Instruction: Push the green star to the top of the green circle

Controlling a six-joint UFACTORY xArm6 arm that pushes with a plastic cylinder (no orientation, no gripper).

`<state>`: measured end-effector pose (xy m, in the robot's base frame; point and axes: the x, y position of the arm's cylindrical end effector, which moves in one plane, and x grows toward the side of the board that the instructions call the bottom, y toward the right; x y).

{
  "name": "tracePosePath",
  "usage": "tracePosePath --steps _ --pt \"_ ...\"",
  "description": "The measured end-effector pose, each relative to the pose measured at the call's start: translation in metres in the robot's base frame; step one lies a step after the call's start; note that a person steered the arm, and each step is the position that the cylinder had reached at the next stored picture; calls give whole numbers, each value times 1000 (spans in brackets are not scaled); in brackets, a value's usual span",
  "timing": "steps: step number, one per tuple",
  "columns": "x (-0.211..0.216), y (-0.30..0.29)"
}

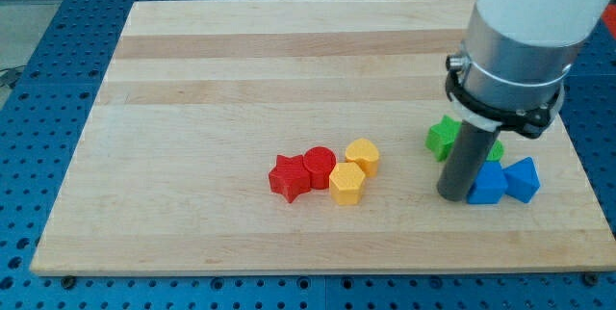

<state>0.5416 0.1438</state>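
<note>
Fingers absent: rod only, so nothing opens or grips. My tip (452, 194) rests on the worktop (212, 89), touching the blue block (488, 183), just below the green star (443, 138). Green circle (496, 149) mostly hidden behind the rod, apparently placed to shove upward.

Lab: blue perforated bench (38, 108), robot arm (525, 31)

So the green star (442, 137) sits flat near the view's right, partly behind the rod. The green circle (495, 149) is mostly hidden, only a sliver showing just right of it.
</note>
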Motion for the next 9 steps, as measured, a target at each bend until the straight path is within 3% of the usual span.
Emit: tracePosePath --steps 2,5,9 --pt "-2 -14" --pt "-86 -21" --pt "-101 -16"
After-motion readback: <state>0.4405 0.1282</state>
